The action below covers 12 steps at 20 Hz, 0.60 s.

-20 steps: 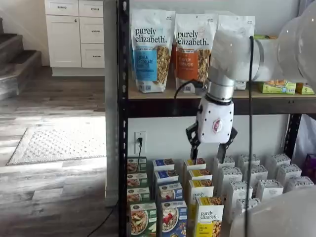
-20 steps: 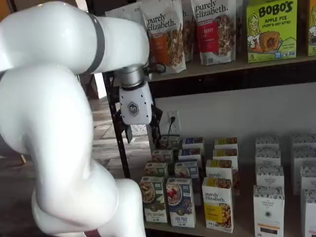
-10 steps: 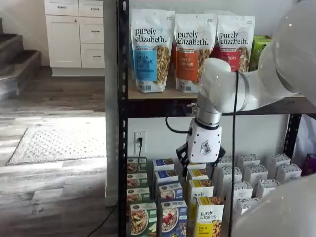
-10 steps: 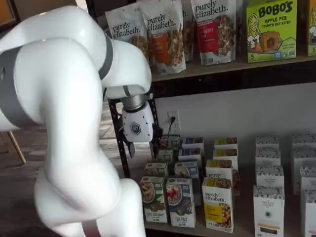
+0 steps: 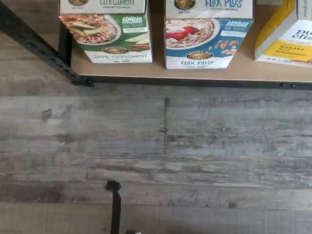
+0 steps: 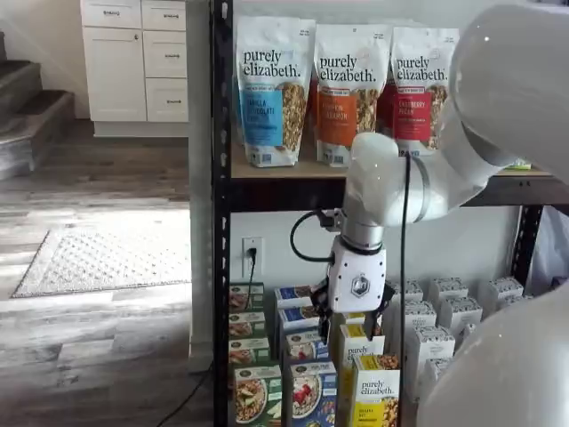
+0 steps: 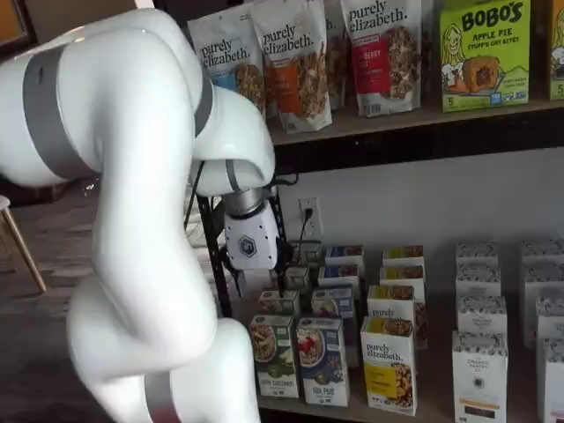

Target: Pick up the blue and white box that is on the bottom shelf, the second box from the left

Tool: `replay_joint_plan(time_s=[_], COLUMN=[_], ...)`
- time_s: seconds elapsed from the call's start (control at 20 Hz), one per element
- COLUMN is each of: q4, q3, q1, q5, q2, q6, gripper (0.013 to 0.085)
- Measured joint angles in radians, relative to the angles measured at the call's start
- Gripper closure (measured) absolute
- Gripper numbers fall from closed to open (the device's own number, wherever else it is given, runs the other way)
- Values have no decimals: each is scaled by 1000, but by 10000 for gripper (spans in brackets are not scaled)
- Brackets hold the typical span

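I see the small blue and white cardboard carton [image 5: 208,33] at the front edge of the bottom shelf, a pale wood surface [image 5: 195,73] edged in black metal. In both shelf views it stands upright, long axis vertical [image 6: 313,394] [image 7: 322,359], its printed front with a granola bowl and red berries facing out toward the cameras. The wrist view looks down on it, reading "Flax Plus" on its front.

Just beside it at 9 o'clock in both shelf views stands a green-fronted cardboard carton [image 5: 108,32] of the same shape; at 3 o'clock, a yellow and white "purely elizabeth" carton [image 5: 286,34]. More cartons line up in rows behind them.

The white-bodied gripper [image 7: 256,285] hangs above the rows, at about 11 o'clock of the blue box in that shelf view, holding nothing. Its black fingers [image 7: 235,280] show only dimly against the rack, but the jaws are parted wide. In a shelf view the gripper body [image 6: 356,276] covers the middle rows.

Below the shelf lies grey, grained wood-plank flooring [image 5: 156,146].
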Motion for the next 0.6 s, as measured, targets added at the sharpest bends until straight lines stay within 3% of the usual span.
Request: replay_joint_plan(time_s=[0.35,0.6], q4=[-19,-80], q3=[-13,-21], q1=[0,-1], q5=[-85,-151], q2=[101,166], q6=[13,60], gripper=[130,130])
